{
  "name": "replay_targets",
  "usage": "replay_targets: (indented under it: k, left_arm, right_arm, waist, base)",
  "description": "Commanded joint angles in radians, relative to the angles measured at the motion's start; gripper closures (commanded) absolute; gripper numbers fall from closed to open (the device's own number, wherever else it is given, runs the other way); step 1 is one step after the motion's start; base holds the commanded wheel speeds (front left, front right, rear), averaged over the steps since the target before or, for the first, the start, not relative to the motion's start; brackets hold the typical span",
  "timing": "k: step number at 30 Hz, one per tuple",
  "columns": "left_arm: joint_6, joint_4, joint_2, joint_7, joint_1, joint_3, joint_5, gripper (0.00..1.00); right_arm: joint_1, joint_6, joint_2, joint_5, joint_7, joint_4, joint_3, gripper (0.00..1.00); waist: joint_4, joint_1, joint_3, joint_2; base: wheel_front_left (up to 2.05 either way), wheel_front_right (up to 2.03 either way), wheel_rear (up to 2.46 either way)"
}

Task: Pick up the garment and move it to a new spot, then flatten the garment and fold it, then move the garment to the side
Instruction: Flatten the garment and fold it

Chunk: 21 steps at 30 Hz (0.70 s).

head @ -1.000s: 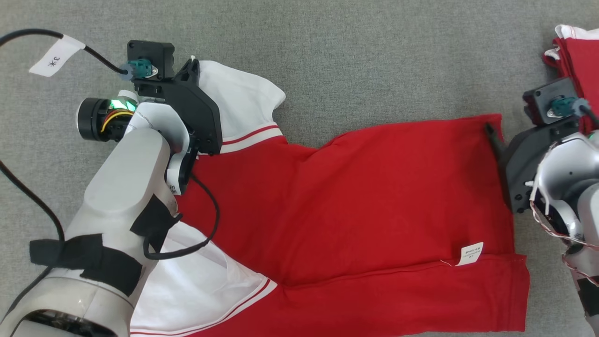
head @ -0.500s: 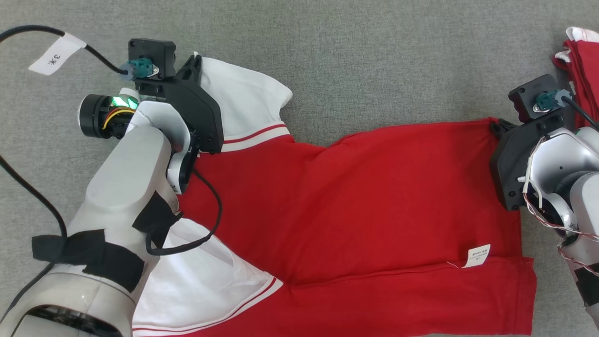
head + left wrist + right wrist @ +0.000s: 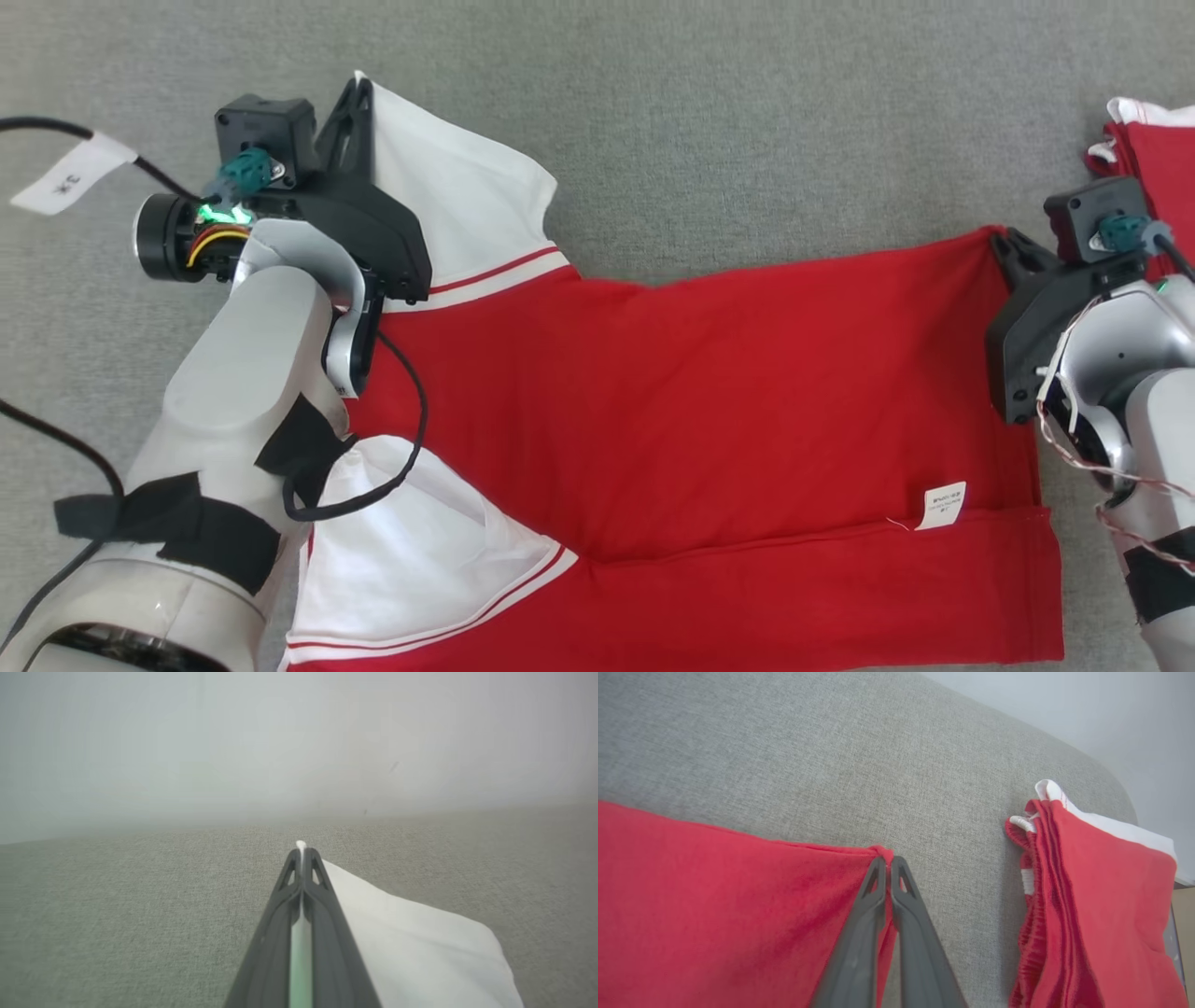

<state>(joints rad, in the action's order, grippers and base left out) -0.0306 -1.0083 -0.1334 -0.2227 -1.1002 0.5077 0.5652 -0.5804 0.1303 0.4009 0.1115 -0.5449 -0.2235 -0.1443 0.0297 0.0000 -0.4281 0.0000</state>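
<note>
The red-and-white garment (image 3: 709, 411) lies across the frame's middle, with the left gripper (image 3: 358, 91) clamped on its white sleeve corner at upper left and the right gripper (image 3: 1002, 243) pinching its red hem corner at right, so both should draw apart evenly and low to flatten it.

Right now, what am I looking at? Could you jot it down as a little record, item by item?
surface: grey fabric surface
garment: red shirt with white sleeves, spread out and lightly creased
left fingers: shut on the corner of the far white sleeve
right fingers: shut on the shirt's far hem corner
label: white tag near the hem
other clothes: folded pile of red and white, lying apart from the shirt on the robot's right
</note>
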Motion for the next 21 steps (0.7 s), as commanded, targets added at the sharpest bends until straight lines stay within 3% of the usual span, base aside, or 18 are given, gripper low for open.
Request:
replay_targets:
  k: [1, 10, 21]
  left_arm:
    - [-0.008, 0.006, -0.009, -0.013, 0.021, -0.006, 0.009, 1.00]
    - [-0.031, 0.080, -0.020, -0.043, 0.077, -0.053, 0.012, 1.00]
    - [-0.063, 0.448, -0.044, -0.043, 0.407, -0.178, -0.040, 1.00]
  right_arm:
    - [0.012, 0.000, -0.008, -0.008, 0.009, -0.010, 0.002, 1.00]
    - [0.032, 0.000, -0.027, -0.018, 0.051, -0.052, 0.008, 1.00]
    - [0.128, 0.000, -0.006, 0.007, 0.090, -0.047, 0.008, 1.00]
  waist:
    - [-0.010, 0.0000, 0.016, 0.0000]
    - [-0.026, 0.0000, 0.067, 0.0000]
    - [-0.046, 0.0000, 0.153, 0.0000]
  base:
    - [0.00, 0.00, 0.00]
    - [0.00, 0.00, 0.00]
    - [0.00, 0.00, 0.00]
